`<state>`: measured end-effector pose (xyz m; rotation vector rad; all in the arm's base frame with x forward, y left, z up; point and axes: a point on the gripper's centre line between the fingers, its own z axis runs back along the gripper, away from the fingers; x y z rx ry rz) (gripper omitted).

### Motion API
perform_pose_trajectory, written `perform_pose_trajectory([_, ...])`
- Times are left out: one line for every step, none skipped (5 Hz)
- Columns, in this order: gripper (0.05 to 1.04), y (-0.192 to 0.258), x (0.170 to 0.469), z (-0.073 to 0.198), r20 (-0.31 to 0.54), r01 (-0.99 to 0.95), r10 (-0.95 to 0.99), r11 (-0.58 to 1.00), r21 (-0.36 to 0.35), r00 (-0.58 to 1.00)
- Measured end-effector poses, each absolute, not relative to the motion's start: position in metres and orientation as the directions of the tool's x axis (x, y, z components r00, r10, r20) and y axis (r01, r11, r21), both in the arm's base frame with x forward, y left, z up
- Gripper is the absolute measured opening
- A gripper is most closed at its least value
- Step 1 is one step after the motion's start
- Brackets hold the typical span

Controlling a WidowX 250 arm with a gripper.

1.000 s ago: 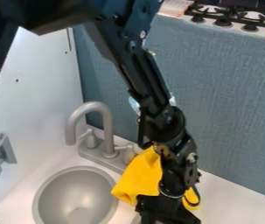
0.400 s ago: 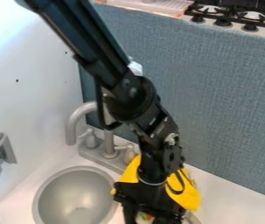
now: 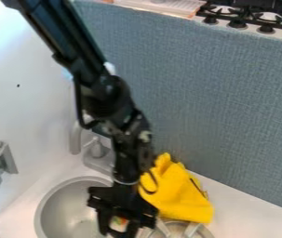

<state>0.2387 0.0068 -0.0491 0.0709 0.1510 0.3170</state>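
Arm position: the black, jointed robot arm (image 3: 105, 95) is descending from the upper left of the view, its black two-finger gripper (image 3: 121, 231) hanging over the right-hand side of the round, silver-grey sink basin (image 3: 62, 211). Tool state: the fingers are pinching a small white, green and orange object (image 3: 119, 222) between them (its full shape is hiding behind the black parts). The object is sitting low in the view, near the basin's right-hand edge.

Surroundings: a bright yellow, folded fabric cloth (image 3: 175, 188) is lying just right of the gripper, partly covering a round, grey metal vessel (image 3: 179, 228) at the bottom edge. Both are resting on the smooth white counter (image 3: 249, 211). Behind the basin, a curved grey faucet (image 3: 75, 139) is standing upright, the arm partly hiding it. A grey, curved bracket (image 3: 0, 163) is projecting from the plain white wall (image 3: 31, 111) at left. A blue-grey, woven-textured panel (image 3: 218, 102) is rising behind the counter; beyond its top edge, a white stove with black grates (image 3: 245, 18) is showing beside a white ribbed rack (image 3: 162, 5).
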Motion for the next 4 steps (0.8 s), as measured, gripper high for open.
perform_pose_trajectory([0.612, 0.022, 0.237, -0.071, -0.143, -0.316, 0.324, 0.946, 0.071, 0.935])
perform_pose_trajectory([0.612, 0.022, 0.243, -0.09, -0.101, -0.29, 0.293, 0.956, 0.044, 0.951])
perform_pose_trajectory([0.613, 0.022, 0.247, -0.098, -0.086, -0.298, 0.3, 0.954, 0.041, 0.95])
perform_pose_trajectory([0.659, 0.021, 0.25, -0.101, -0.069, -0.305, 0.306, 0.952, 0.033, 0.949])
